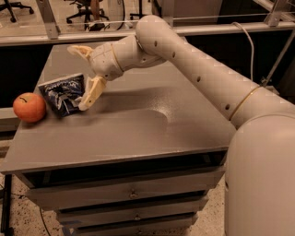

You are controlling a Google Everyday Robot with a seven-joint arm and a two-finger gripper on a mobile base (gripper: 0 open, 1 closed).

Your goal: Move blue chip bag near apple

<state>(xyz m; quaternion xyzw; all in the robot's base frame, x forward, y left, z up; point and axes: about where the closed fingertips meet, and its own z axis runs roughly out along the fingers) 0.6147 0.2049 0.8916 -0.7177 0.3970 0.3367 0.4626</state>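
The blue chip bag, dark navy foil with white print, lies on the grey table at its left side. The apple, red-orange with a dark stem, sits just left of the bag, close to it near the table's left edge. My gripper is open just right of and above the bag. One finger points down along the bag's right edge, the other sticks up to the rear. The gripper holds nothing.
The table is a cabinet with drawers at the front. My arm spans the table from the right. Office chairs and a rail stand behind the table. A cable hangs at the back right.
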